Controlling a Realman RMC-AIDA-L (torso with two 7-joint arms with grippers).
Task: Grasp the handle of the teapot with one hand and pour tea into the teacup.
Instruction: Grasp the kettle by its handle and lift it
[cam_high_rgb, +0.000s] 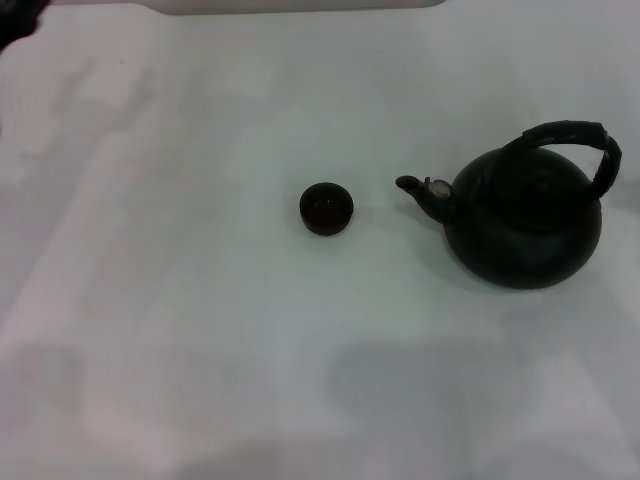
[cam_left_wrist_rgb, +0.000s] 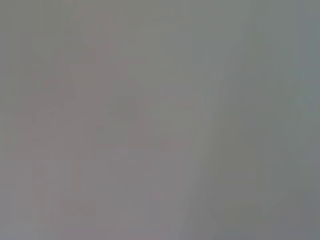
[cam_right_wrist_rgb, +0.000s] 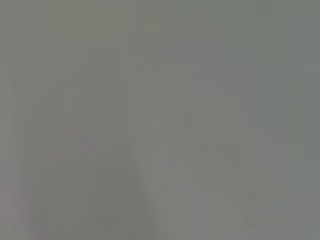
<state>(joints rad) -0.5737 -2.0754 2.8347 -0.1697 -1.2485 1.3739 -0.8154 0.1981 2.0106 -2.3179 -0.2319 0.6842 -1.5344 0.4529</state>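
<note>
Teapot (cam_high_rgb: 525, 225) upright at frame right, handle (cam_high_rgb: 570, 140) arched above, spout toward teacup (cam_high_rgb: 326, 208) near centre on table (cam_high_rgb: 200, 330); neither gripper visible, both open.

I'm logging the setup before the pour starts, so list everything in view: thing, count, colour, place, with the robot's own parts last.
teapot: one, matte black, upright on the table at the robot's right, spout aimed toward the cup.
handle: one, black, ribbed hoop arching over the teapot's top, nothing gripping it.
teacup: one, dark brown-black, near the table's middle, left of the spout and apart from it.
table: one, pale white-grey, fills the head view; both wrist views show only a plain grey surface.
tea: none visible.
dark shape: one, black, at the far left corner of the head view; too little shows to identify it.
left gripper, right gripper: neither in view.
</note>
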